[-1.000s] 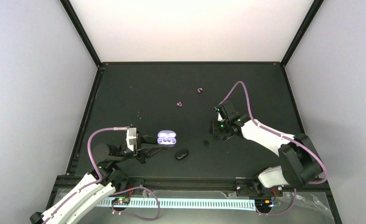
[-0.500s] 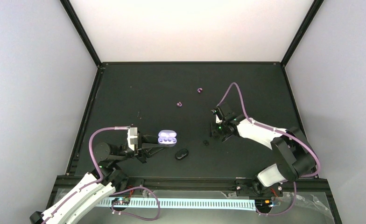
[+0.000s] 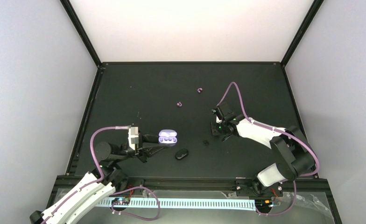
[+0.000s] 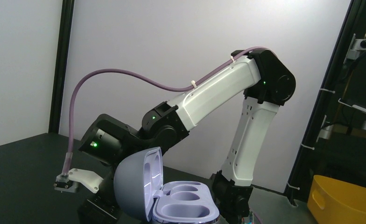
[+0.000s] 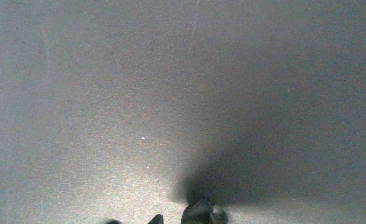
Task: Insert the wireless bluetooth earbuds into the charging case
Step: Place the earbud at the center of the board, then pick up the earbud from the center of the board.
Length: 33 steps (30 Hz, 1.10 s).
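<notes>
Change from a second ago is all on the right side. The right arm [image 3: 259, 132] has pulled its elbow in toward the middle of the counter [image 3: 139, 88] and its cable loop has swung left. The right end effector [image 3: 217, 131] stays low over nearly the same spot, just right of the black earbud [image 3: 206, 142]. Can't tell whether its jaws are apart or together.

Nothing else has budged. The left end effector [image 3: 158, 140] is clamped on the open lilac charging case [image 3: 167, 138], toward the near edge and left of centre. A closed black case [image 3: 182, 153] sits just beside it on the near-right. One purple earbud [image 3: 179, 104] and a second [image 3: 200, 90] lie loose toward the far edge, well apart from the charging case.

The left wrist view adds what the overhead can't: lid tipped up, both wells bare, and a yellow bin [image 4: 351, 198] past the counter's right edge. The right wrist view is basically bare counter and shadow, with a dark blob [image 5: 200, 212] at the bottom edge. Finger or bud, can't say.
</notes>
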Each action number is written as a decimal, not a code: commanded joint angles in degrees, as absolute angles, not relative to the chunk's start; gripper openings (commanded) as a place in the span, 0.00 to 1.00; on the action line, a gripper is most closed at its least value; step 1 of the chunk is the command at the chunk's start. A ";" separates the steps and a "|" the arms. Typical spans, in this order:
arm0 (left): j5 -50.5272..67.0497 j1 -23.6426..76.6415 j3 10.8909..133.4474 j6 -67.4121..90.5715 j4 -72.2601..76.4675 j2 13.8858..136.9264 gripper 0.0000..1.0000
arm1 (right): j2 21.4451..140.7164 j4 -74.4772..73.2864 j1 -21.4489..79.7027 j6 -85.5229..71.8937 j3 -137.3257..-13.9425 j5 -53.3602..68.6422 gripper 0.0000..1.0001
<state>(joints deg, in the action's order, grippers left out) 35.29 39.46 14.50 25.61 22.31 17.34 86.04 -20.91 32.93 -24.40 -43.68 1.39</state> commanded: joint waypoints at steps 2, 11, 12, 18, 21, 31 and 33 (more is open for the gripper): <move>34.63 39.72 15.91 25.08 23.02 17.91 0.02 | 86.05 -21.52 33.18 -24.09 -43.41 -1.68 0.22; 34.60 39.68 15.82 25.12 22.93 17.84 0.02 | 86.70 -22.19 32.97 -23.79 -43.88 -2.81 0.20; 34.60 39.71 15.82 25.09 22.94 17.84 0.02 | 86.70 -22.23 33.00 -23.79 -43.87 -3.00 0.20; 34.62 39.66 15.82 25.14 23.02 17.84 0.02 | 86.34 -22.49 32.70 -23.65 -43.68 -3.74 0.17; 34.63 39.66 15.82 25.14 22.93 17.84 0.02 | 86.06 -22.74 32.62 -23.73 -43.68 -4.40 0.15; 34.63 39.67 15.73 25.18 23.13 17.93 0.01 | 85.92 -23.43 32.26 -23.66 -44.07 -5.47 0.12; 34.61 39.66 15.73 25.16 23.11 17.93 0.01 | 85.96 -23.44 32.26 -23.72 -44.16 -5.62 0.14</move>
